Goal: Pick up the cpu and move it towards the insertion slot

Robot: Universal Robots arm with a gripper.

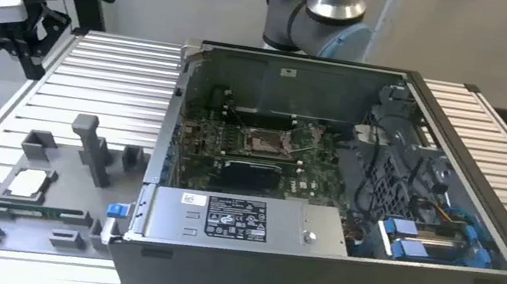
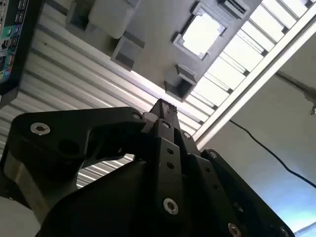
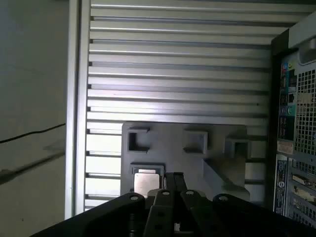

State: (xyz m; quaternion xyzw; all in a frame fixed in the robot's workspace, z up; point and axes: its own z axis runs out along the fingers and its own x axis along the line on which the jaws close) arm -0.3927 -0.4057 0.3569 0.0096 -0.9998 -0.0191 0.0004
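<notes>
Slatted table (image 1: pixel 91 80) carries an open computer case (image 1: pixel 315 272) and, at the exterior view's lower left, a grey tray (image 1: pixel 24 227). Gripper (image 3: pixel 174 177), clenched on nothing, hangs well apart from the cpu (image 1: pixel 29 185) lying in the tray. Insertion slot (image 1: pixel 268 142) sits mid-motherboard.

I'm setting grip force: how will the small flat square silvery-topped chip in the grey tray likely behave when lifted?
The small flat square silvery-topped cpu looks thin, so probably light and stiff. Its smooth bright top may be slippery. Lying flat in a recess of the grey plastic tray, it should not roll or tip.
</notes>
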